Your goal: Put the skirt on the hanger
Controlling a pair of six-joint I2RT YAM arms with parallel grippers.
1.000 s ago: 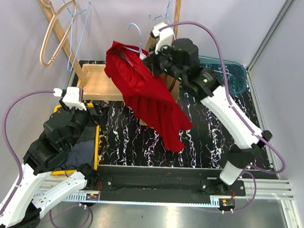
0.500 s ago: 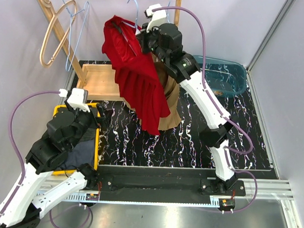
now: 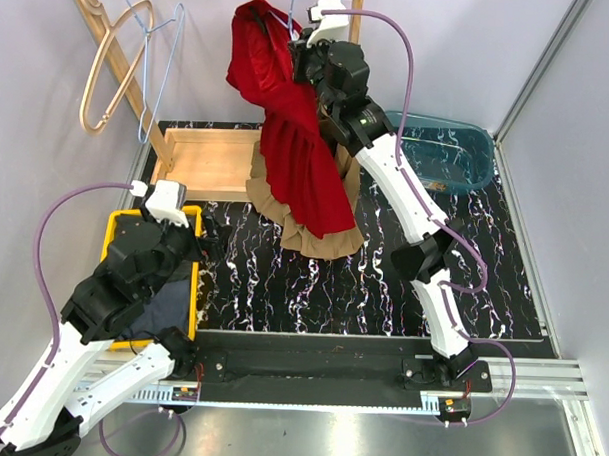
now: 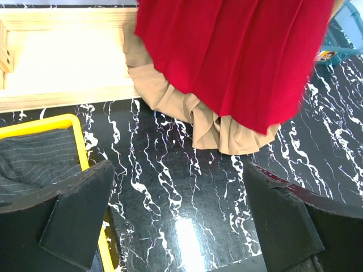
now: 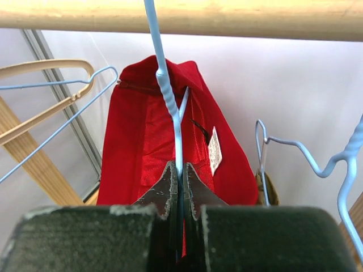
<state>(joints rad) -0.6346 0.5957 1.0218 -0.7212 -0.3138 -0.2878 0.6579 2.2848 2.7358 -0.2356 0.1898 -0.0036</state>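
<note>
The red skirt (image 3: pixel 295 153) hangs from a light-blue wire hanger (image 5: pixel 170 96) just below the wooden rail (image 5: pixel 238 20). My right gripper (image 5: pixel 180 173) is shut on the hanger's wire below its twisted neck, and the skirt (image 5: pixel 142 147) drapes behind the jaws. The hanger's hook crosses the rail and runs out of the frame. In the top view the right gripper (image 3: pixel 309 50) is up at the rail's right end. My left gripper (image 4: pixel 184 221) is open and holds nothing, high over the black marble table next to the yellow bin (image 4: pixel 79 141), with the skirt's hem (image 4: pixel 238 56) ahead of it.
A tan garment (image 3: pixel 319 239) hangs behind the skirt. Empty hangers hang on the rail: a wooden one (image 3: pixel 110 61) and a blue one (image 3: pixel 160 68). The yellow bin holds dark striped cloth (image 4: pixel 39 158). A teal bin (image 3: pixel 457 153) sits back right, beside the rack's wooden base (image 3: pixel 212 160).
The right arm has lifted the hanger and skirt up and back to the rail, and the skirt now hangs straight down. The left arm has shifted slightly.
</note>
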